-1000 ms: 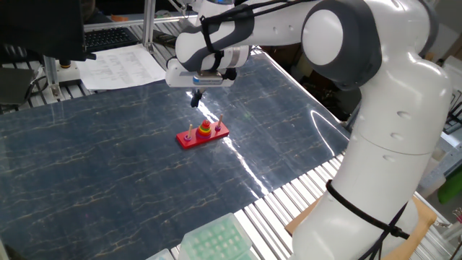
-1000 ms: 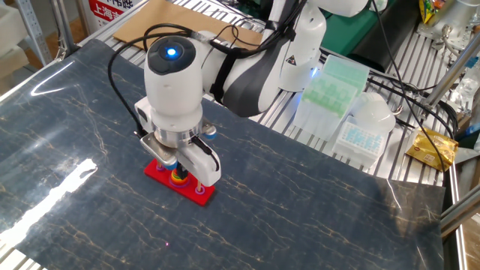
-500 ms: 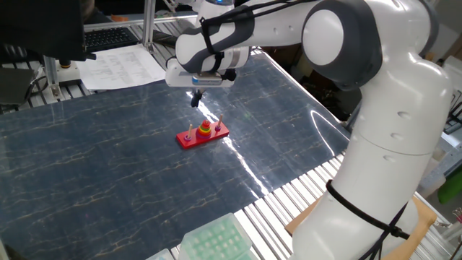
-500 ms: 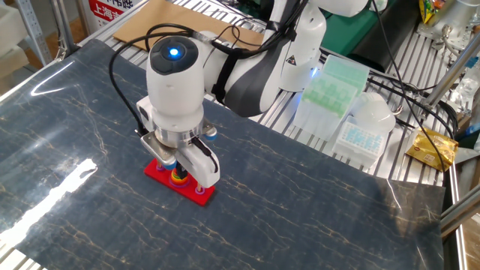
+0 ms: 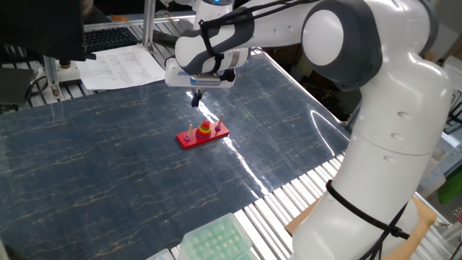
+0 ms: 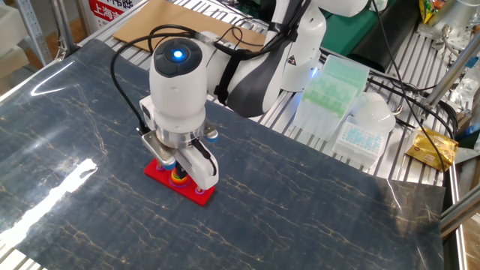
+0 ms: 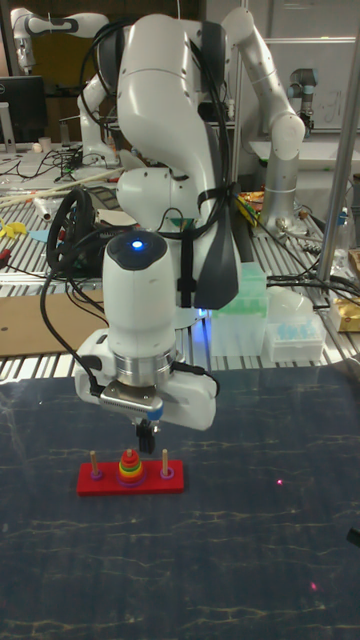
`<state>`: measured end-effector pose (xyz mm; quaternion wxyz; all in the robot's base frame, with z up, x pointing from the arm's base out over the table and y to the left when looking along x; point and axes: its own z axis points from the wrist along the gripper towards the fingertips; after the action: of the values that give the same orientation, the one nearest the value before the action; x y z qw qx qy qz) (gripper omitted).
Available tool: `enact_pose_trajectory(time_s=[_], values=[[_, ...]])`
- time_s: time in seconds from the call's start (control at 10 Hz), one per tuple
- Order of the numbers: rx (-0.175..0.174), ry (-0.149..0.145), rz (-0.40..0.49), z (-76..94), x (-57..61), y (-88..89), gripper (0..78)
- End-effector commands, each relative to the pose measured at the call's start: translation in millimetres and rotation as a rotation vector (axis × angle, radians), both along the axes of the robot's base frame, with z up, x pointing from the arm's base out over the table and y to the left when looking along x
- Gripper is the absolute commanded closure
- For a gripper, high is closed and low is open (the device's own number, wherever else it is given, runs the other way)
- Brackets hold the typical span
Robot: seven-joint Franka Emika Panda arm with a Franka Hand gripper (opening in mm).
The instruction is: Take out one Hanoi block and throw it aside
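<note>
The red base [image 5: 203, 136] with three pegs lies mid-table on the dark mat. Its middle peg carries a small stack of rings: purple at the bottom, yellow and green higher up, with the tiny red Hanoi block [image 5: 206, 127] on top. The tall fixed view shows the same block [image 7: 127, 458] still on its peg over the base [image 7: 130, 481]. My gripper [image 5: 195, 101] hangs above and just behind the stack, clear of it, fingers pressed together and pointing down. From the front, the gripper [image 7: 147, 437] shows nothing between its tips. In the other fixed view the hand covers part of the base [image 6: 159, 172].
A green tube rack [image 5: 216, 242] sits at the near table edge, and another rack [image 6: 334, 82] with a tip box [image 6: 360, 139] lies off the mat. Papers [image 5: 119, 65] and cardboard [image 6: 172, 19] lie beyond the far edge. My arm's white body fills the right side.
The hand has stayed where it was. The rings and the base have not moved.
</note>
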<state>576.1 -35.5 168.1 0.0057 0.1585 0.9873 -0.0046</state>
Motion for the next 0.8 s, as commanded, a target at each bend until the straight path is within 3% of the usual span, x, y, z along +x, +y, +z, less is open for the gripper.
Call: enact_pose_trajectory(time_s=[0.1,0.6,0.8], values=[[-0.003,-0.007,0.025,-1.5,-8.1,-1.6,77.6],[-0.001,-0.023,0.051,-18.3,-34.8,-19.8,77.6],[0.005,-0.022,0.051,-19.7,-38.1,-24.9,77.6]])
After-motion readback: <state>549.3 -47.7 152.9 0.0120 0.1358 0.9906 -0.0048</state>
